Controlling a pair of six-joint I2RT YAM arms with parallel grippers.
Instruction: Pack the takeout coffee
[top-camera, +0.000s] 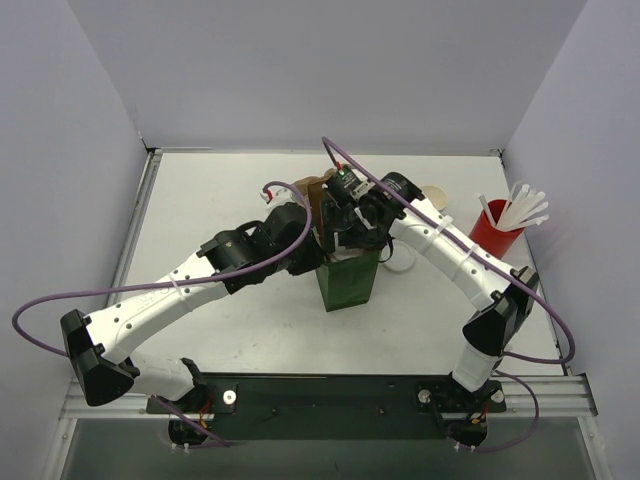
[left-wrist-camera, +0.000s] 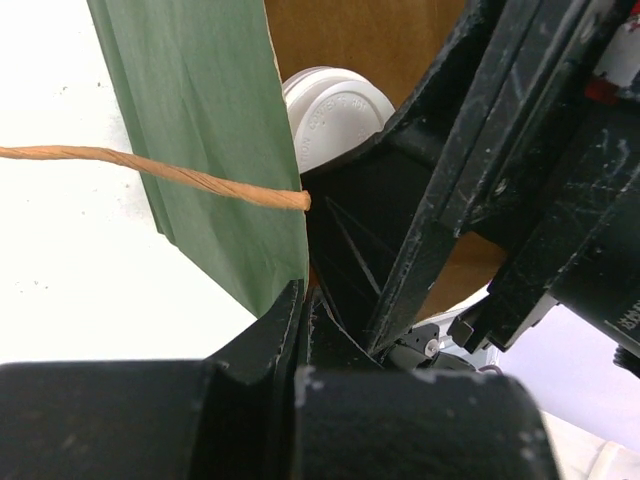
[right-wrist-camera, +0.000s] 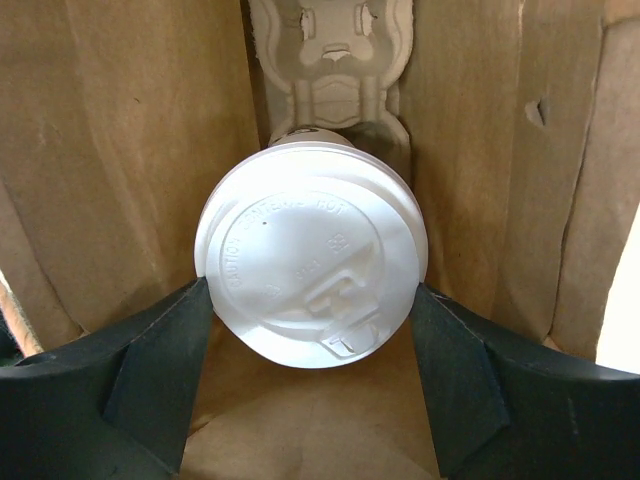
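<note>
Right end effector (right-wrist-camera: 310, 292) holds the takeout coffee (right-wrist-camera: 312, 265) by the sides of its lid, inside the green bag (top-camera: 348, 285), over a pulp carrier (right-wrist-camera: 330, 60). I judge the packing almost done: only seating and release are left. Left end effector (left-wrist-camera: 300, 300) is closed on the bag rim. Only the right wrist view shows the carrier, and only the left wrist view shows the twine handle (left-wrist-camera: 150, 170). The top view hides the cup.
</note>
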